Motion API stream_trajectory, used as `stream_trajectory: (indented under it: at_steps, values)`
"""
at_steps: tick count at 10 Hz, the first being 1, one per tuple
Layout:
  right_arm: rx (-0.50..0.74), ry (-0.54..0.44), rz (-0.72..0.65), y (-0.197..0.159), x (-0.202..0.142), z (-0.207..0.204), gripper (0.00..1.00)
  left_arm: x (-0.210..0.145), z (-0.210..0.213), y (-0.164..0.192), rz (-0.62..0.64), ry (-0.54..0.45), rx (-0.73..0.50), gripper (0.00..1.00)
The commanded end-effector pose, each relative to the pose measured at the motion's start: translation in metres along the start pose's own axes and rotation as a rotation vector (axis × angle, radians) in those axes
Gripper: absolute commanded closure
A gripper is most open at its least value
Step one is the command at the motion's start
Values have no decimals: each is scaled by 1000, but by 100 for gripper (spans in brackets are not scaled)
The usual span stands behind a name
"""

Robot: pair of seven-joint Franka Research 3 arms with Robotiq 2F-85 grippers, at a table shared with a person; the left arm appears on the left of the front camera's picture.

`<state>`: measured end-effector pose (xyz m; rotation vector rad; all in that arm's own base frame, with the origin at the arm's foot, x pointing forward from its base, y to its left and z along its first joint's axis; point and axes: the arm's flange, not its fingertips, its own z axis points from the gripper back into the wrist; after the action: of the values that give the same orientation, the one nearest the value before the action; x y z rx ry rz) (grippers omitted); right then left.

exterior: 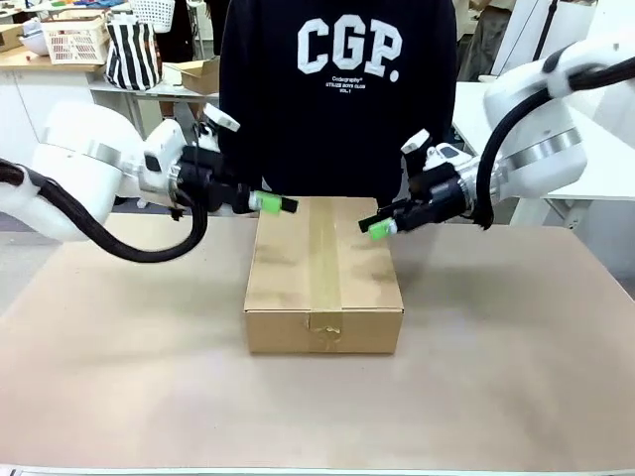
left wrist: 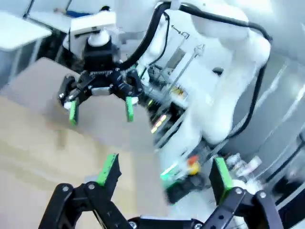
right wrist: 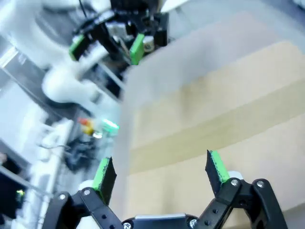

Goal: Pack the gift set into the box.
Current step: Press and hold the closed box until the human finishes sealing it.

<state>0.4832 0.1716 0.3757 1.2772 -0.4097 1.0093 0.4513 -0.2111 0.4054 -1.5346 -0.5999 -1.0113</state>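
The box (exterior: 323, 276) sits mid-desk (exterior: 119, 377), flaps down and taped. Our left hand (exterior: 274, 204) and right hand (exterior: 378, 226) hover at its far corners, both released and empty; we should lift clear without nudging it.

box (exterior: 323, 268): matt brown cardboard | table (exterior: 119, 377): matt tan surface

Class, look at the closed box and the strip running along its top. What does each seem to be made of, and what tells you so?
The box looks like plain brown cardboard: matte, unprinted, with crisp folded edges. The strip down its middle seems to be paper or plastic packing tape, slightly darker tan than the lid and folded over the front edge; its exact material is unclear.
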Motion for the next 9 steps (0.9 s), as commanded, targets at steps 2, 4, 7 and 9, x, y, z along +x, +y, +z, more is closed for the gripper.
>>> stream_trajectory:
  at_steps: [2, 4, 7, 9]
  values:
    - [112, -21, -419, 58, -9, 36, 0, -15, 4, -51, 464, -64, -10, 0]
    - [7, -158, -506, 95, -61, 61, 0, -56, 28, -93, 636, -231, -12, 0]
    - [-14, -528, -599, 97, -146, 129, 0, -117, 71, -160, 616, -483, 12, 0]
    - [8, -652, -585, 82, -174, 151, 0, -143, 99, -161, 674, -595, -94, 0]
